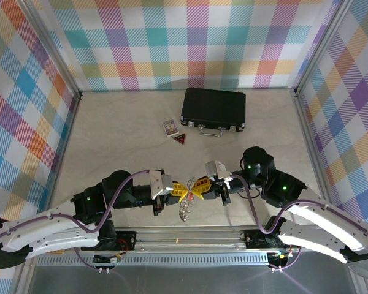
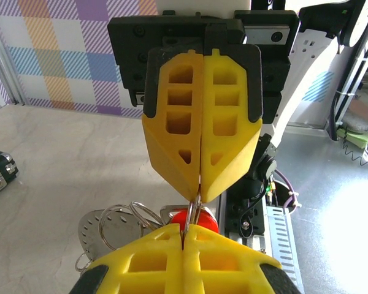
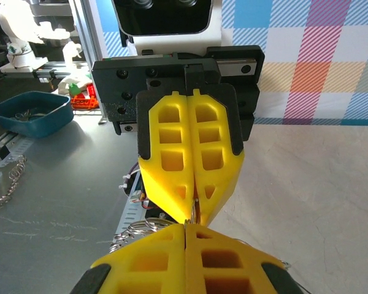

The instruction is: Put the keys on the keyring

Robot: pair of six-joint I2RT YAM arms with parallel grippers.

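My left gripper and right gripper meet tip to tip high above the table's near edge, both shut. In the left wrist view a thin metal loop of the keyring runs between my left gripper and the right gripper, pinched by both. The red head of a key shows just behind the touching tips. The rest of the keyring, a bunch of silvery pieces, hangs below the grippers. In the right wrist view its rings show left of my right gripper.
A black case lies at the back of the table, with a small printed card and a dark red triangular tag in front of it. A metal rail runs along the near edge. Checked walls close in three sides.
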